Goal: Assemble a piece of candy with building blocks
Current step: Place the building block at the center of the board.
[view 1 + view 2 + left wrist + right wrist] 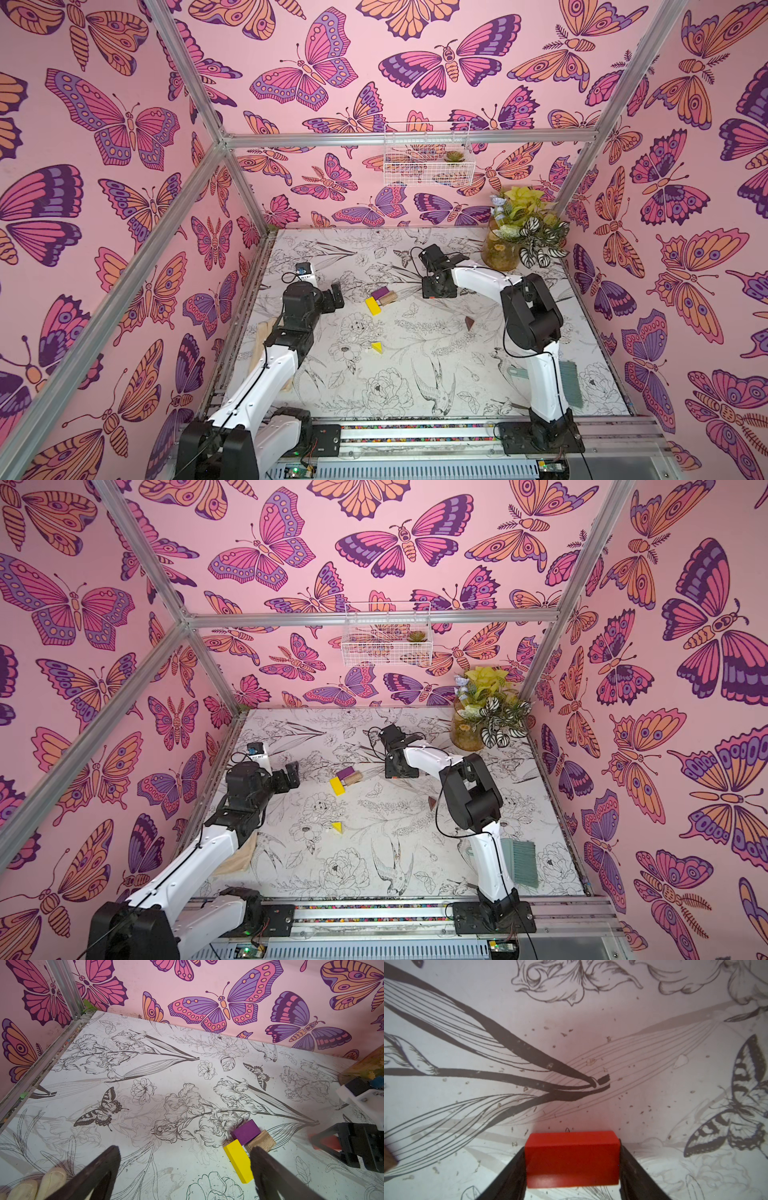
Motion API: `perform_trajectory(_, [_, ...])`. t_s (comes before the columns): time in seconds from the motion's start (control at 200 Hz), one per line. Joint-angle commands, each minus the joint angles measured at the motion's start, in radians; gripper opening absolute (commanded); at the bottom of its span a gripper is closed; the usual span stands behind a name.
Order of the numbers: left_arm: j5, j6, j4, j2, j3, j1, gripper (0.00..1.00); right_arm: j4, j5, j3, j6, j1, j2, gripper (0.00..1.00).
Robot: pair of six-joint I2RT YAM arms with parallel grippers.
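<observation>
Toward the left edge of the table [324, 249], the left hand [185, 1153] hovers with its fingers spread wide and nothing between them. It is aimed at the half-built piece of candy [381, 298], which lies just left of the table's middle, nearer the far edge. That closeness is the first risk: in the left wrist view one fingertip crosses in front of the yellow block [239, 1160] and the plain-wood block [262, 1140], so a careless drop or sweep would likely shove them. The yellow block sits skewed against the purple block [246, 1132] rather than square to it, so the body probably needs truing before a fourth piece fits cleanly. Nearer the front edge, the yellow triangle [377, 347] lies alone, well apart from the rest. Right of the cluster and apart from it, the right hand [572, 1147] is clamped on the red block [572, 1159], a finger against each short end. Whether the block touches the table or hangs just above it I cannot tell. If the block is slid in beside the others, those fingers stand proud of its ends and could knock the plain-wood block aside. A release with the block tilted would leave a gap or a crooked row. Farther right, the brown triangle [469, 322] lies near the right arm's elbow, where a low swing of the arm could, I judge, brush it off its spot.
</observation>
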Motion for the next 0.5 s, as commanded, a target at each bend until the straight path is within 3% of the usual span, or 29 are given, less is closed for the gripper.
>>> perform_trajectory(0.0, [0.008, 0.005, -0.017, 0.008, 0.012, -0.001, 1.00, -0.032, 0.000, 0.027, -0.003, 0.005, 0.030, 0.72])
perform_trajectory(0.24, [0.010, 0.007, -0.019, 0.010, 0.014, -0.002, 1.00, -0.037, 0.028, 0.030, 0.001, 0.005, 0.003, 0.77])
perform_trajectory(0.496, [0.006, 0.011, -0.027, -0.019, 0.012, -0.001, 1.00, -0.070, 0.188, 0.101, -0.093, 0.078, -0.120, 0.79])
